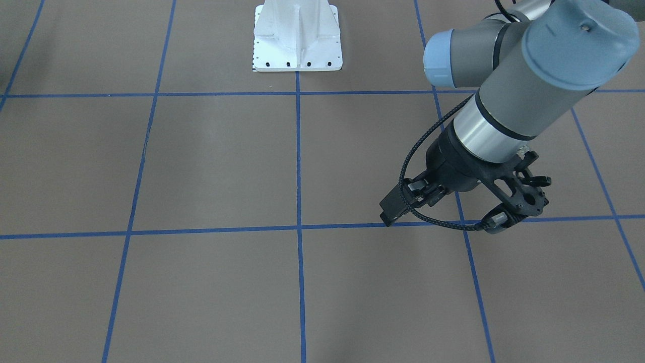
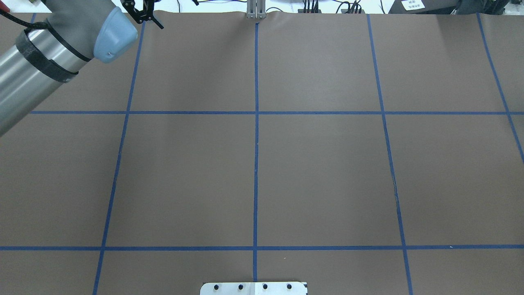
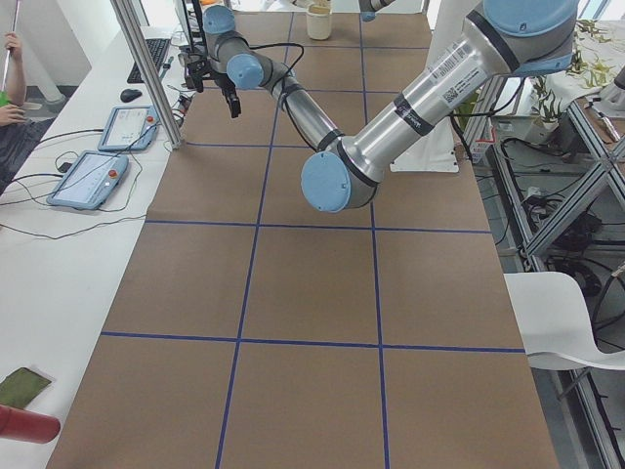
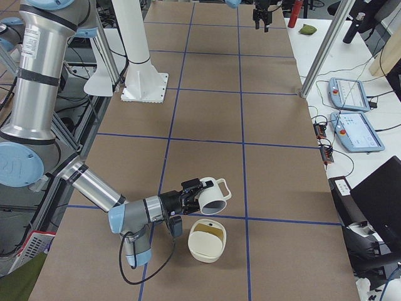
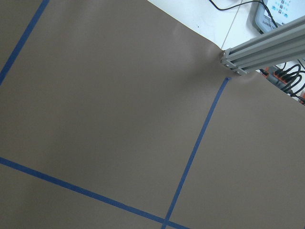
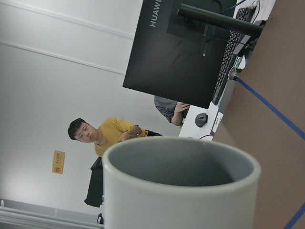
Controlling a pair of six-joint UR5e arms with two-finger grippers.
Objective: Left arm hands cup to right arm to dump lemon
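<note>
One mug (image 4: pixel 214 197) was tipped at the right hand (image 4: pixel 195 192), mouth over the bowl (image 4: pixel 205 244) below, probably for dumping; grip unclear. Meanwhile the left hand (image 1: pixel 392 210) sat empty, well apart, opening unclear.

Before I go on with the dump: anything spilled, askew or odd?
Nothing stands out. The cup is tipped on its side at the right hand, close to the cream bowl, as dumping calls for; no spill shows on the table.
</note>
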